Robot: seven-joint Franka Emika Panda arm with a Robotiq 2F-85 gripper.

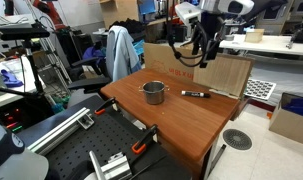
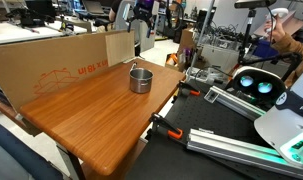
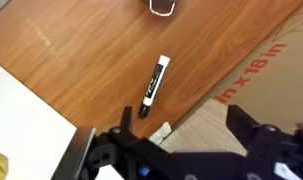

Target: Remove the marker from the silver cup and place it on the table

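Observation:
The marker (image 1: 196,94), white with a black label, lies flat on the reddish-brown table (image 1: 171,125), to the side of the silver cup (image 1: 153,92) and apart from it. In the wrist view the marker (image 3: 154,84) lies on the wood below the cup's rim (image 3: 163,6), which shows at the top edge. The cup (image 2: 139,79) stands upright on the table (image 2: 91,120). My gripper (image 1: 201,45) is raised well above the marker. In the wrist view its jaws (image 3: 181,125) are open and empty.
A large cardboard box (image 1: 221,72) stands along the table's far edge and also shows in an exterior view (image 2: 61,60). An orange-handled clamp (image 1: 141,147) sits at the table's edge. The black perforated workbench (image 1: 81,150) adjoins the table. A person (image 2: 281,25) is at the back.

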